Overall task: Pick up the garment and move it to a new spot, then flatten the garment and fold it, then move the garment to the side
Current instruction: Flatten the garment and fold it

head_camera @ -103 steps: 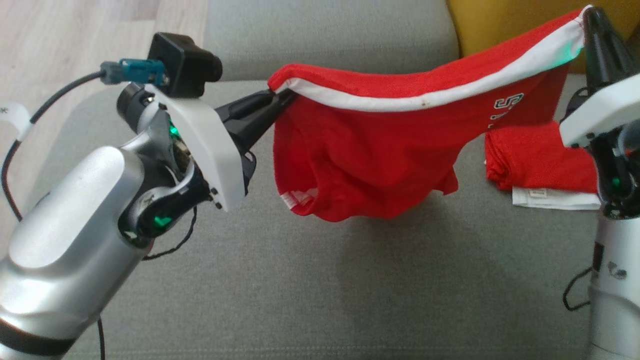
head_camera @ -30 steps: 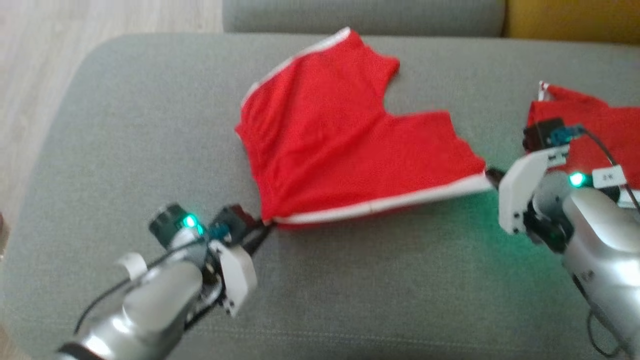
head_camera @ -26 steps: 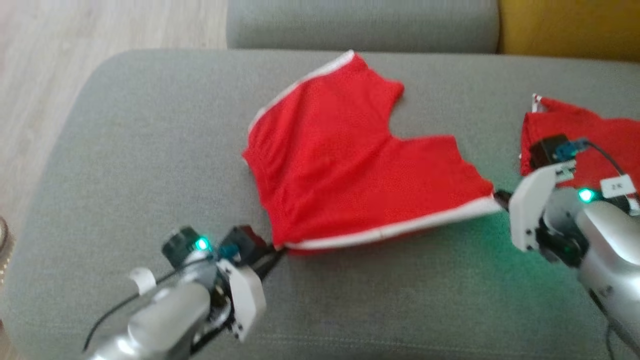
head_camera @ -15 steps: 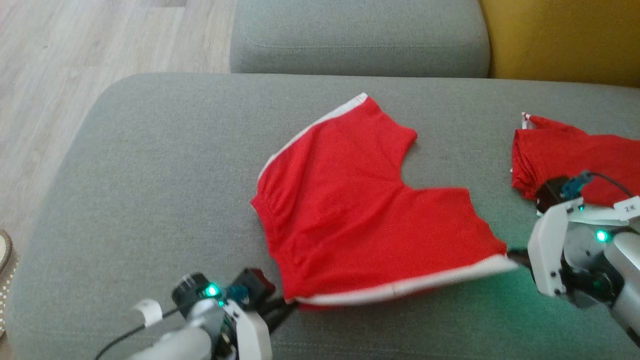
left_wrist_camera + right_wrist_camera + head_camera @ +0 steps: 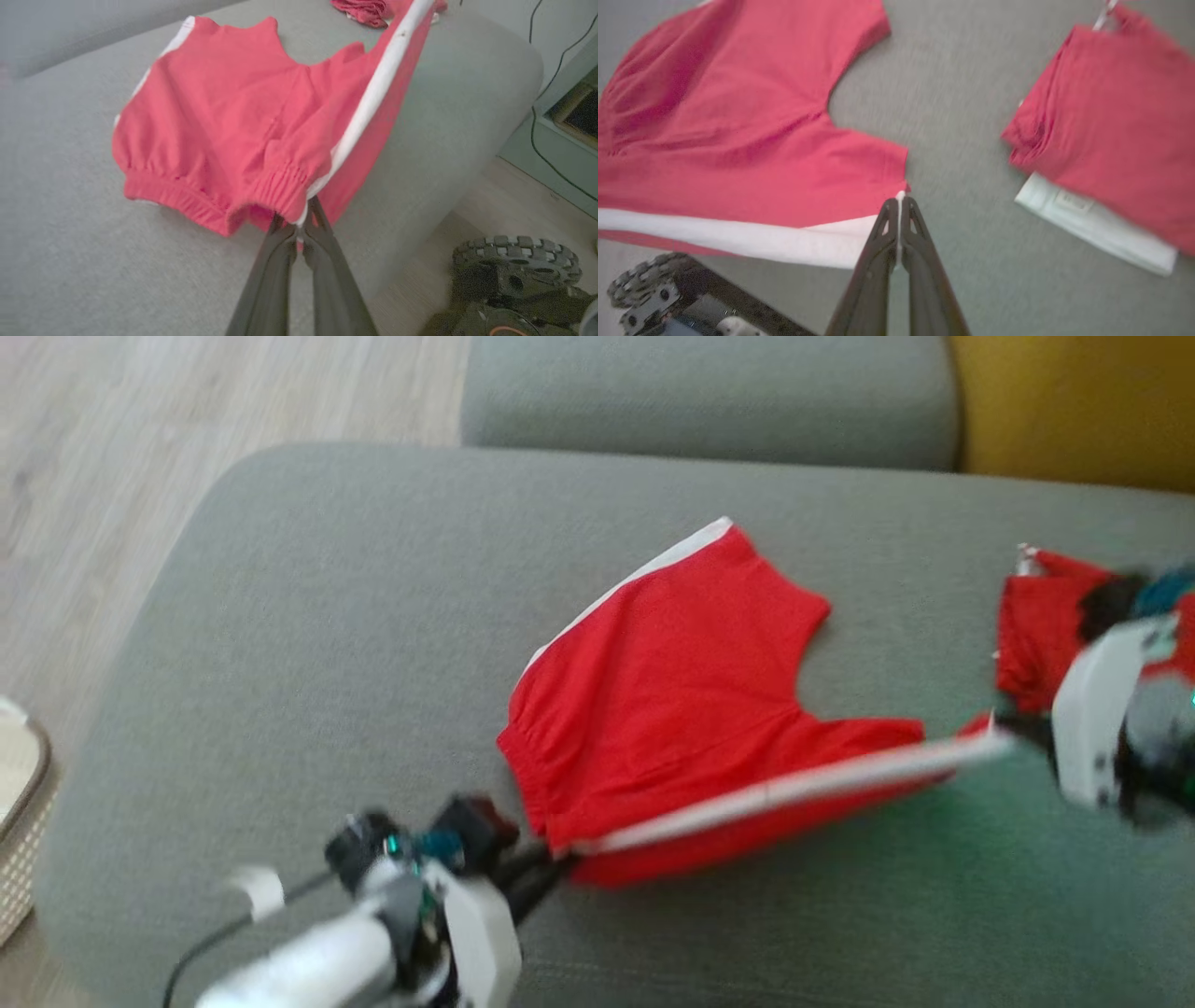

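Clamped tight in the right claw (image 5: 900,201): white-striped corner of the red garment (image 5: 738,140), spread over grey cushion (image 5: 952,84). Well apart, folded red cloth (image 5: 1111,116).

Two red garments are counted: one spread garment (image 5: 672,709) and one folded garment (image 5: 1111,116). Two pincers are seen, the left pincer (image 5: 297,228) and the right pincer (image 5: 900,207). One basket (image 5: 17,868) and one yellow cushion (image 5: 1074,411) are noted.

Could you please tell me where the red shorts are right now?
In the head view the red shorts lie on the grey sofa cushion, white-striped near edge stretched between left gripper and right gripper, a folded red garment at their right.
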### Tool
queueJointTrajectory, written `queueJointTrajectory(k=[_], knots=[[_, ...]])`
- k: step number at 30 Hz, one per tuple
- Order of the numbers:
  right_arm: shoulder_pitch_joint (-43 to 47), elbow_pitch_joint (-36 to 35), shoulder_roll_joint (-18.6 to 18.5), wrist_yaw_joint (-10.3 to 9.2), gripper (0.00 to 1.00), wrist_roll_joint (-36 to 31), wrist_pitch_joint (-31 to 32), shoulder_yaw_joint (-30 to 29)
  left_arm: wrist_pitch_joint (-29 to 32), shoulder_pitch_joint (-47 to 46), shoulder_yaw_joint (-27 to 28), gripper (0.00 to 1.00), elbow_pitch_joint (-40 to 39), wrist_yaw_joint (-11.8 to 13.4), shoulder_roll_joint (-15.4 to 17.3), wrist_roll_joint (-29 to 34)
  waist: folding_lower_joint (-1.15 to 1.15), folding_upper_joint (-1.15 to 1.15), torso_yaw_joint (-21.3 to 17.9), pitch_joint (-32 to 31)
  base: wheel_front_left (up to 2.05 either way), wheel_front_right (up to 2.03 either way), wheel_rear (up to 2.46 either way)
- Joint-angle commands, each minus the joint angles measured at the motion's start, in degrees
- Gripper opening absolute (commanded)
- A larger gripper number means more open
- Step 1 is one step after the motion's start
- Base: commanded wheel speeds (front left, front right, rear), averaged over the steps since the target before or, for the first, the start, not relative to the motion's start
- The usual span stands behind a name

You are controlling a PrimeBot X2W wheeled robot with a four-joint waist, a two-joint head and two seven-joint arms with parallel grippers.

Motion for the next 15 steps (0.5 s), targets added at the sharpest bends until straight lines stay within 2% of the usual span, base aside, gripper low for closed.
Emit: queueJointTrajectory(k=[1, 7, 15], knots=[[-3.95, -1.16, -0.35, 0.37, 0.00, -1.32, 0.13, -2.55, -0.63, -4.94, 3.48, 0.00, -1.84, 0.28, 1.46, -0.53, 0.01, 0.00, 1.88, 2.01, 0.00, 0.00, 0.00], [-13.36, -1.04, 4.37, 0.37, 0.00, -8.79, 3.36, -8.60, -2.24, -11.24, 7.08, 0.00, -0.53, -0.42, -0.40, -0.97, 0.01, 0.00, 7.01, 7.70, 0.00, 0.00, 0.00], [-23.97, 3.62, 7.88, 0.37, 0.00, -17.65, 4.04, -8.29, -4.53, -17.32, 8.26, 0.00, 5.71, -2.96, -5.42, -1.12, 0.01, 0.00, 12.09, 14.15, 0.00, 0.00, 0.00]])
